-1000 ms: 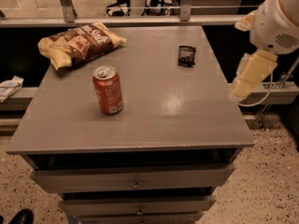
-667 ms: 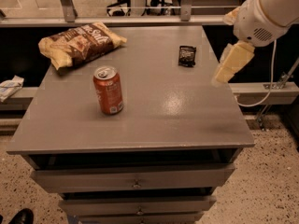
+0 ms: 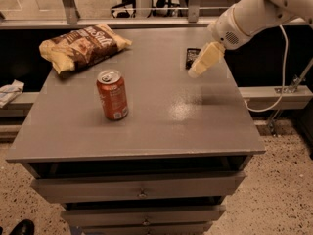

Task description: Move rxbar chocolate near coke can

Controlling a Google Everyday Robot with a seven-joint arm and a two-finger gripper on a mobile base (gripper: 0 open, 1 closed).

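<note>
The coke can (image 3: 112, 95) stands upright on the grey cabinet top (image 3: 161, 116), left of centre. The rxbar chocolate (image 3: 191, 56) is a small dark flat bar lying near the far right of the top, partly covered by my gripper. My gripper (image 3: 199, 69) hangs from the white arm (image 3: 249, 13) that reaches in from the upper right. Its cream-coloured fingers point down-left, just above and in front of the bar.
A large tan-and-brown chip bag (image 3: 83, 45) lies at the far left corner of the top. A white cable (image 3: 279, 82) hangs to the right of the cabinet. Drawers (image 3: 142, 192) face me below the top. A white cloth (image 3: 10, 92) lies on the ledge at left.
The arm has swung left from beyond the cabinet's right edge, and the gripper now hangs over the top right by the rxbar. The can, bar and bag have not moved.
</note>
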